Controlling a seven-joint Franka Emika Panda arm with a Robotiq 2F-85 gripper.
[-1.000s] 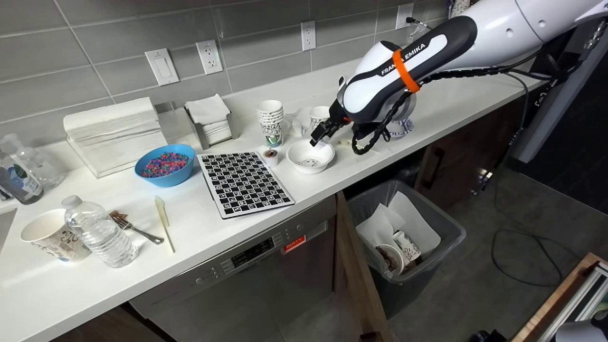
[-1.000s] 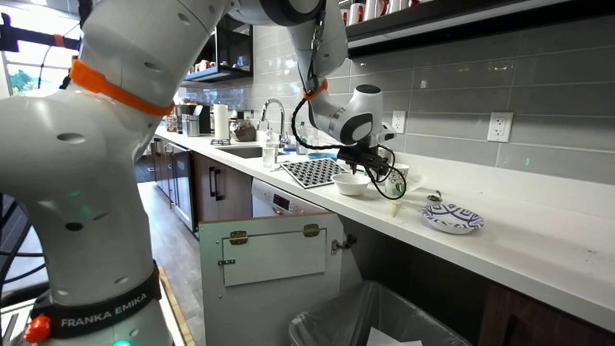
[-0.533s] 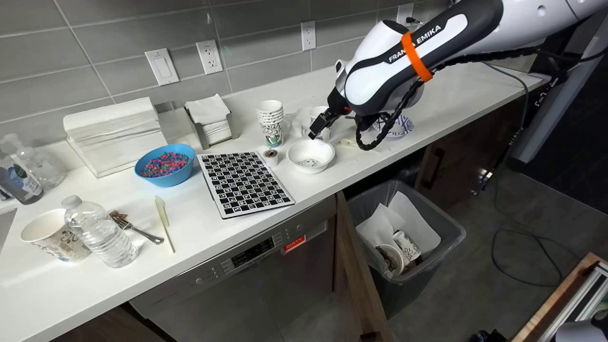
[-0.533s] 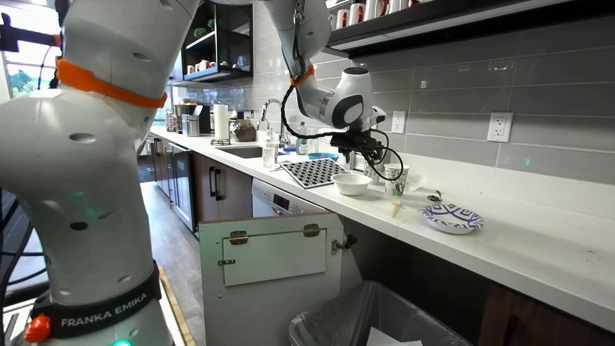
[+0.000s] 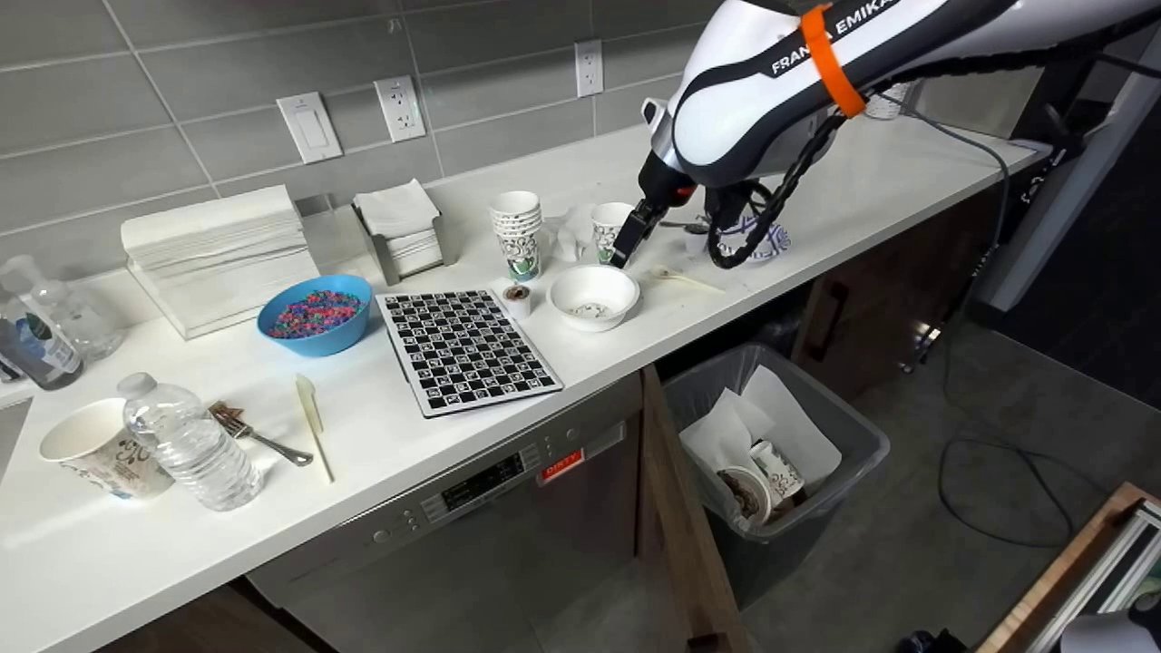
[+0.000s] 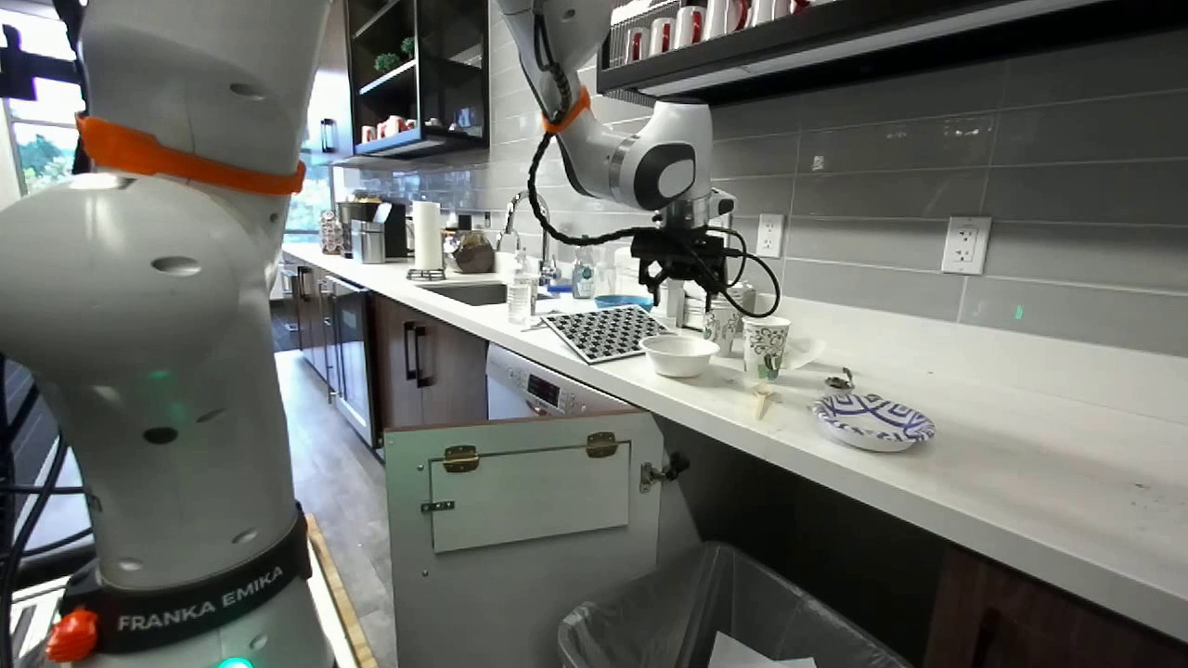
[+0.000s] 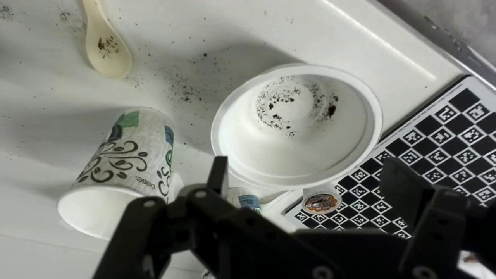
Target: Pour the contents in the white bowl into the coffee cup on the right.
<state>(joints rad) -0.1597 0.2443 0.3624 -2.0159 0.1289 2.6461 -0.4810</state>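
Note:
The white bowl (image 5: 568, 296) stands upright on the counter with dark grounds scattered inside. It also shows in an exterior view (image 6: 679, 360) and the wrist view (image 7: 267, 155). The coffee cup (image 5: 605, 241), a white paper cup with dark swirls, stands upright beside the bowl toward the wall. It shows whole in an exterior view (image 6: 766, 351) and in the wrist view (image 7: 124, 159). My gripper (image 6: 684, 299) hangs above the bowl, fingers pointing down, apart from it. In the wrist view my fingers (image 7: 308, 166) are wide apart with nothing between them. The gripper also shows in an exterior view (image 5: 620, 259).
A stack of paper cups (image 5: 519, 240) and a small pod (image 5: 517, 301) stand near the bowl. A checkered board (image 5: 472, 349) lies beside it. A pale spoon (image 7: 108, 54) and a blue-patterned dish (image 6: 872, 422) lie farther along. The counter edge drops to an open bin (image 5: 771, 535).
My gripper has risen away from the bowl and tipped so its fingers point more downward. The coffee cup is now less covered by the arm. The bowl and cup have not moved.

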